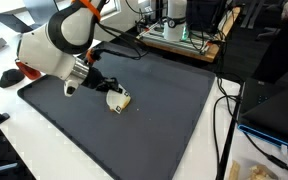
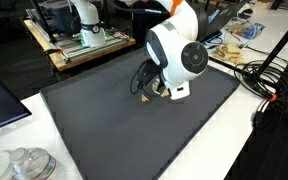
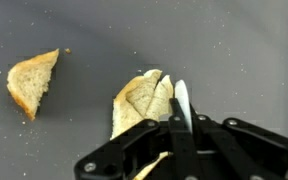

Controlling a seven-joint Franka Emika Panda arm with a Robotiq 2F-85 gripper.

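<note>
My gripper is shut on a thin white blade that sticks out past the fingertips. The blade's tip rests at the right edge of a larger piece of bread lying on the dark grey mat. A smaller wedge of bread lies apart to the left with crumbs round it. In both exterior views the gripper is low over the mat, right at the bread. The arm hides most of the bread in an exterior view.
The mat covers a white table. A wooden tray with equipment stands behind it. Cables run along one side, and clear plastic containers stand near a corner.
</note>
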